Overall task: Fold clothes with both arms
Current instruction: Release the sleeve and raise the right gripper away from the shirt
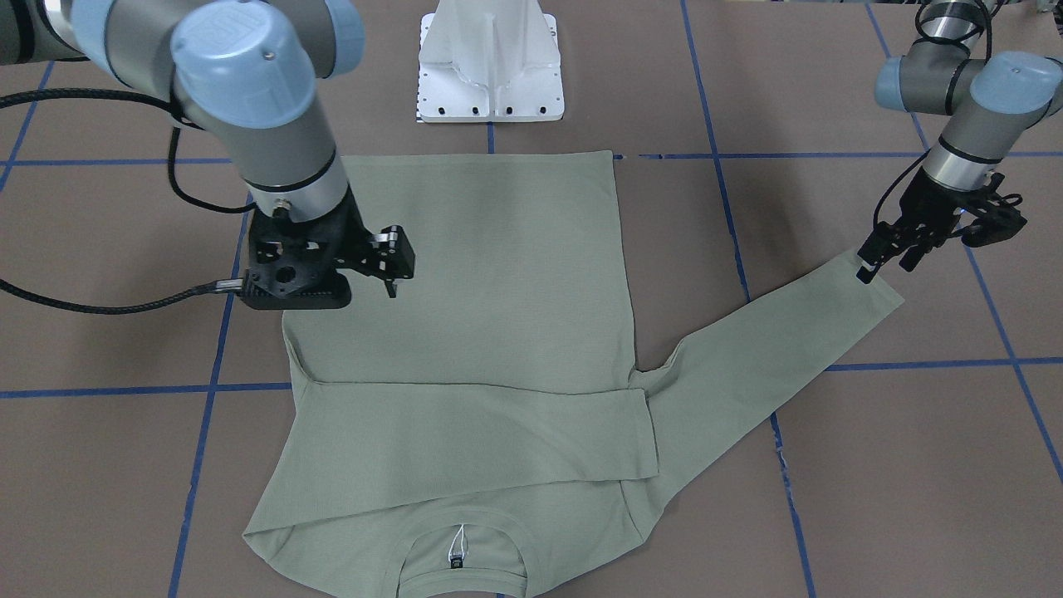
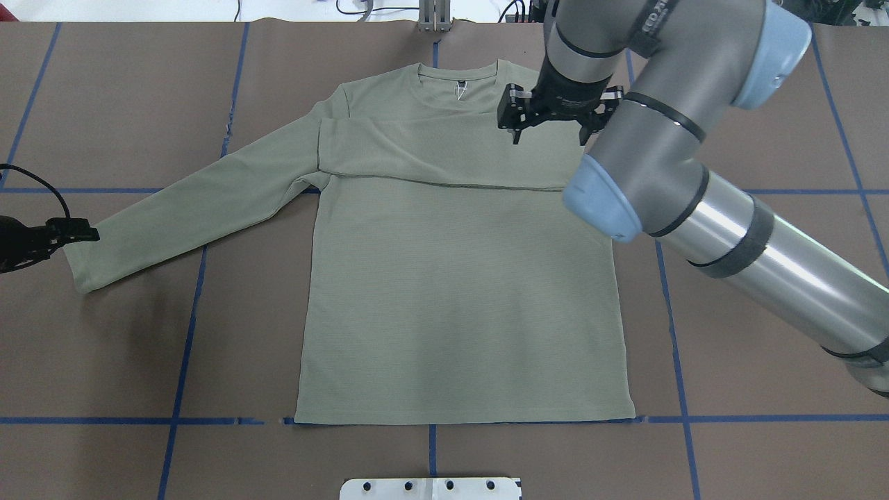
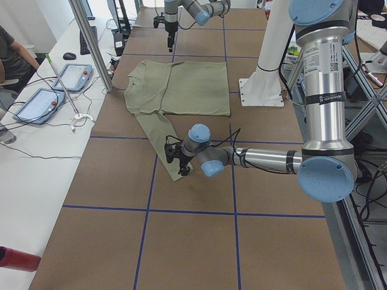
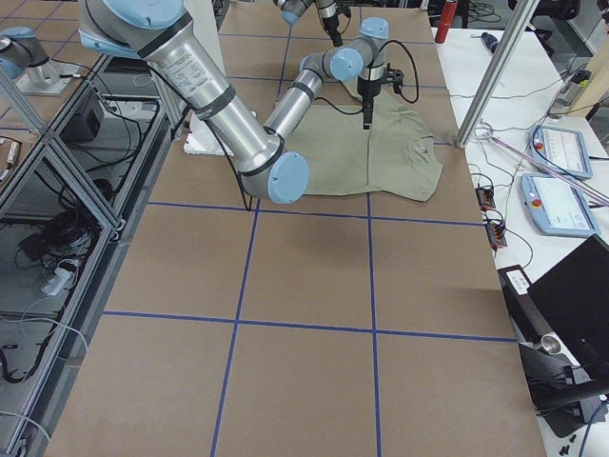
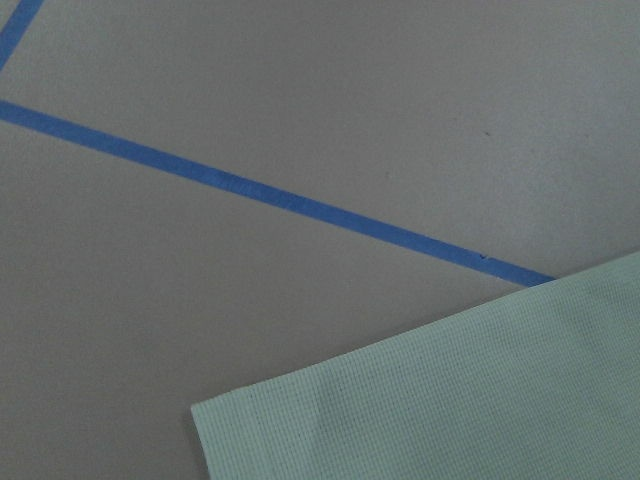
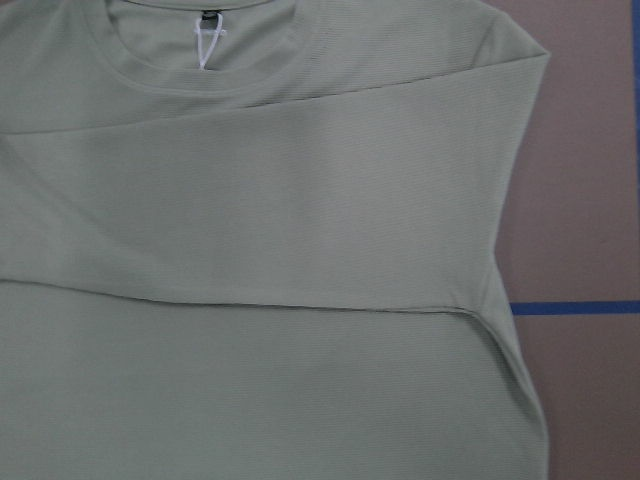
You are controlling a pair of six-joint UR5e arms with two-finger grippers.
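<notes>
1. Closest to the front-facing camera, the collar (image 1: pixel 465 540) of the green shirt (image 1: pixel 498 274) is lying flat, with its white neck tag (image 1: pixel 456 552) showing inside the neckline.
2. Just beyond it, the folded sleeve (image 1: pixel 473 432) is lying straight across the chest, its end reaching the opposite side of the body. It is the sleeve on the robot's right, so that fold is looking done.
3. Above that side of the shirt, the right gripper (image 2: pixel 551 139) is hovering with its fingers spread wide and nothing between them.
4. Out to the side, the outstretched sleeve (image 1: pixel 772 349) is running diagonally over the brown table (image 1: pixel 830 498), flat and unfolded. The left gripper (image 1: pixel 889 264) is sitting at its cuff (image 1: pixel 876 291). Its fingers are looking parted, with one tip at the cuff's edge and no cloth visibly lifted between them.
5. Farther on, the shirt's body is spreading smooth up to the hem (image 1: pixel 482 156), which is lying along a blue tape line (image 1: pixel 747 155), just short of the white pedestal (image 1: pixel 490 75).
6. By my reading, the job is sitting at an early stage. One sleeve is in, the second is probably being addressed now, and every fold of the body is remaining.
7. No bin, basket or box is showing in any view; the shirt is lying directly on the table cover.
</notes>
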